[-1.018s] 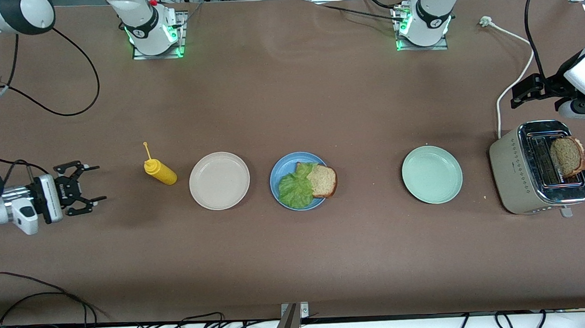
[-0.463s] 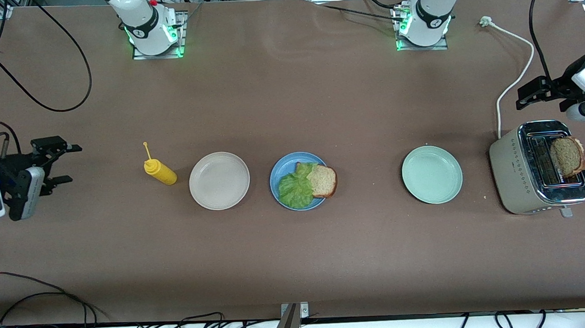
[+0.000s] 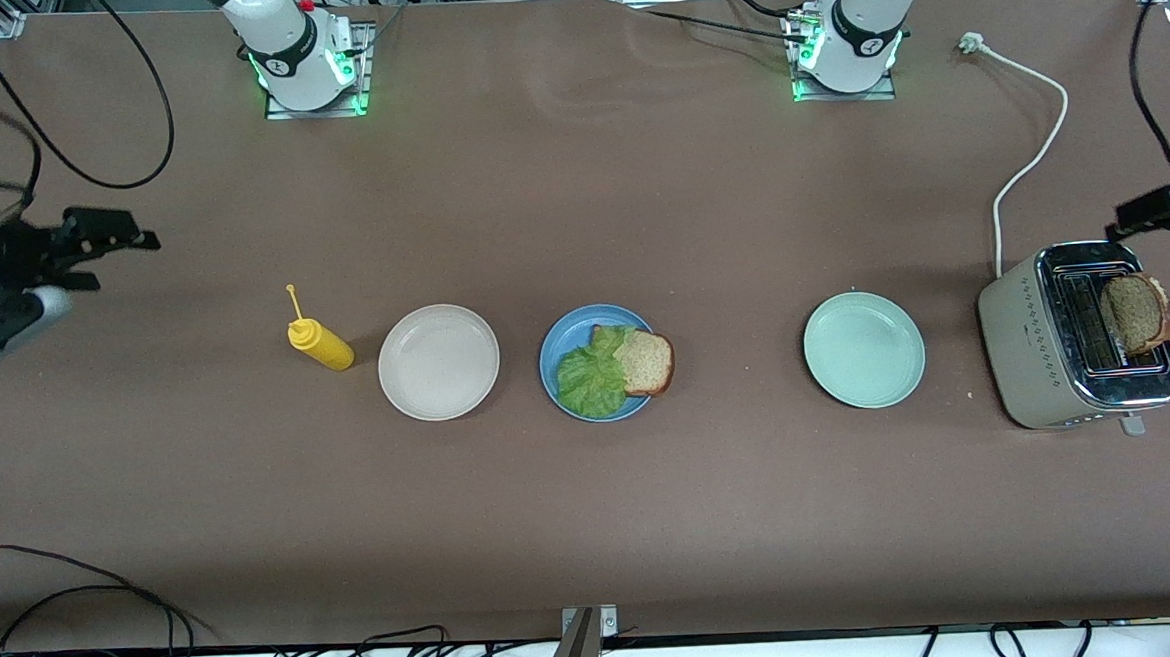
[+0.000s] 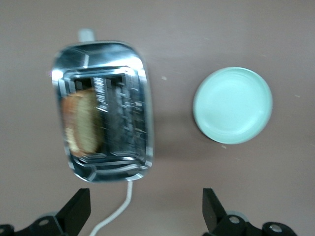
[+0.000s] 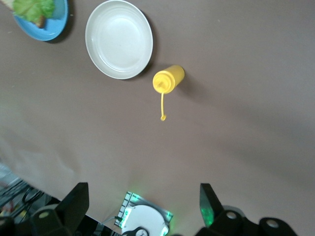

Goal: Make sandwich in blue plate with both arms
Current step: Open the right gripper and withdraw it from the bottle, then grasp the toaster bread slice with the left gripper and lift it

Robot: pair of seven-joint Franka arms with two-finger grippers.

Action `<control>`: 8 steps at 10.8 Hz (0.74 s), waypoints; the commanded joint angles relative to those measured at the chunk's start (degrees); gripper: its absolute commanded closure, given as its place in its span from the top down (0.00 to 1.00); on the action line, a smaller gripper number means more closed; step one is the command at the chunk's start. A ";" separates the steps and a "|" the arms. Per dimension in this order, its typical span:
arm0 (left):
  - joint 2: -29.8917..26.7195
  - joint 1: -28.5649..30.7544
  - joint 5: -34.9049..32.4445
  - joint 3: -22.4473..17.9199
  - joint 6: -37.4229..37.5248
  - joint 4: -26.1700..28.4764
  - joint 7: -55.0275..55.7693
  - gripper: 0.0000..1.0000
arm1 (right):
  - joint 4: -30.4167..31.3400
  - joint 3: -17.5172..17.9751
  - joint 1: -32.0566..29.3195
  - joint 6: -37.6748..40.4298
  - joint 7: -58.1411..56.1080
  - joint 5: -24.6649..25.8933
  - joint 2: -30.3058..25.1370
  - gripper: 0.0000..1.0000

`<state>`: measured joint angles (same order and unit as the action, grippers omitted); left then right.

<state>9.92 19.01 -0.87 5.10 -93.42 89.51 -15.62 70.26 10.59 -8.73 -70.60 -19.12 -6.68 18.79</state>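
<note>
Blue plate [image 3: 558,345] mid-table, carrying lettuce [image 3: 591,380] and one bread slice [image 3: 648,361]. Second slice [image 3: 1134,314] stands in the toaster [image 3: 1032,350] at the left arm's end. No legible writing on toaster or yellow bottle [image 3: 319,342]. Left gripper [image 4: 145,211] over toaster's cord side, jaws wide, empty. Right gripper [image 3: 90,249] over its table end, jaws apart, empty.

Left pincer [image 3: 1162,208] cut off edgewise
</note>
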 commanded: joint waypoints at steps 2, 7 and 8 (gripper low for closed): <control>8.70 6.55 -2.46 0.43 -9.31 -3.82 -6.97 1.00 | 18.37 -6.27 9.07 -8.56 7.43 5.18 -16.64 1.00; 15.39 7.62 -2.56 0.44 -14.69 -2.67 -7.50 0.88 | 24.75 -8.74 9.17 -14.66 6.91 5.18 -19.58 1.00; 15.65 7.62 -2.56 0.44 -14.69 -2.06 -7.41 0.56 | 23.71 -8.74 8.91 -14.05 6.39 5.09 -19.14 1.00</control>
<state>25.03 26.28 -1.69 4.97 -108.42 88.01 -22.04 93.13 2.70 -0.11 -84.23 -11.78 -2.29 1.11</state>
